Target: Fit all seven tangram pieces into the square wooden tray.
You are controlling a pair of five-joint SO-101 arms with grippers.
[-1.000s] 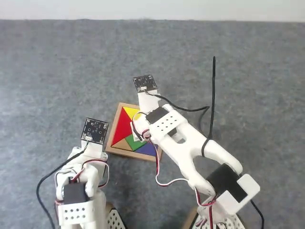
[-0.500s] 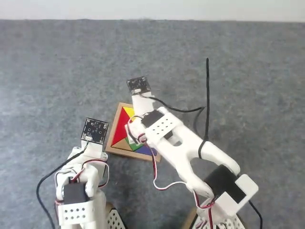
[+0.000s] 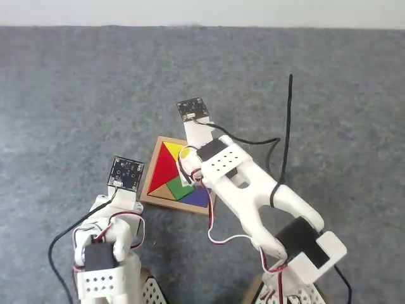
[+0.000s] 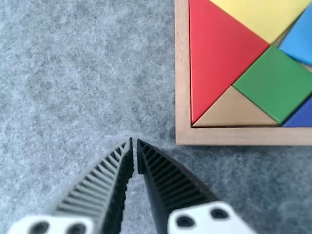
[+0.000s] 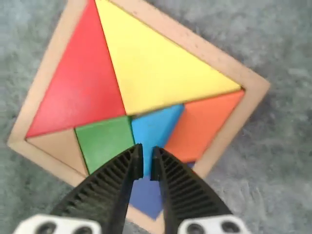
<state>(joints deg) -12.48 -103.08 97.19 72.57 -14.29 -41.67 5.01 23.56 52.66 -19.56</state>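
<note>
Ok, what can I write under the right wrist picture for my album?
The right claw above a wooden tray packed with bright coloured shapes.

High view: overhead, looking down on table point(image 3: 76, 76). Wrist views: close, facing down. All share wooden tray point(image 4: 181, 73).

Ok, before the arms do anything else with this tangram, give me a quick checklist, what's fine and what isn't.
1. All seven pieces inside the wooden tray, namely red, yellow, orange, light blue, green, tan, dark blue: ok.
2. The light blue lying flush with its neighbours: cannot tell.
3. Nothing held in the right jaws, shut, tips over the light blue: ok.
4. The left jaws off the tray, shut, over the carpet beside its corner: ok.
</note>
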